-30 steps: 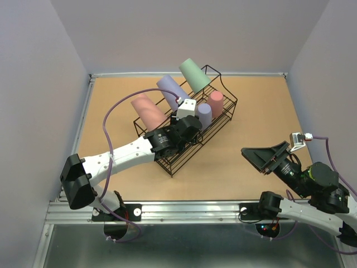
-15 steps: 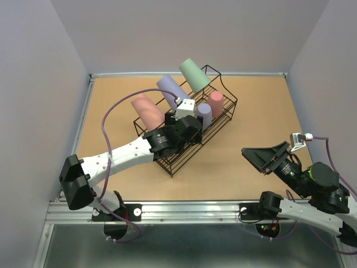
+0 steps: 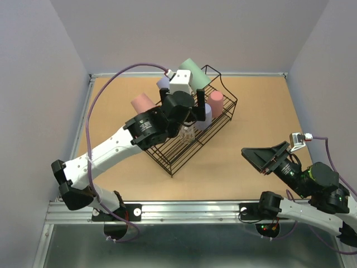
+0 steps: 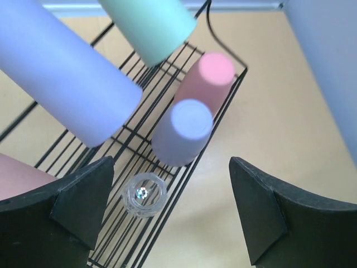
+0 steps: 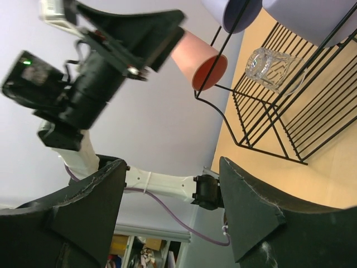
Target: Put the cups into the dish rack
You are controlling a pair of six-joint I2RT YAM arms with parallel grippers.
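My left claw [image 3: 183, 111] hangs spread wide and empty over the middle of the dish rack [image 3: 169, 163]. Its matte black, wedge-shaped fingers [image 4: 83, 198] are apart on either side of the tiny clear cup [image 4: 144, 194]. That cup is faceted, glassy plastic and sits on the rack's floor bars, just beside the small lavender cup [image 4: 184, 131]. I cannot tell whether its mouth is up or down.

The small lavender cup and the small pink cup [image 4: 209, 78] stand base-up, side by side, along the rack's right-hand long side. Three large, smooth, tapered tumblers lie tilted across the rack's opposite side with their closed ends raised. The large green cup [image 4: 150, 25] is at the far end, the large lavender cup [image 4: 61, 72] is next, and the large pink cup [image 3: 142, 103] is nearest me. All five are opaque, matte pastel plastic.

The rack is thin black wire, long and rectangular, set askew on a tan, fine-grained board tabletop [image 3: 256, 106].

My right claw [image 3: 252, 153] is spread too, with nothing in it, well to the right of the rack over bare board. Plain pale grey walls [image 3: 195, 33] close in behind and beside the rack. A ribbed aluminium rail [image 3: 184, 209] runs along the table edge nearest me.
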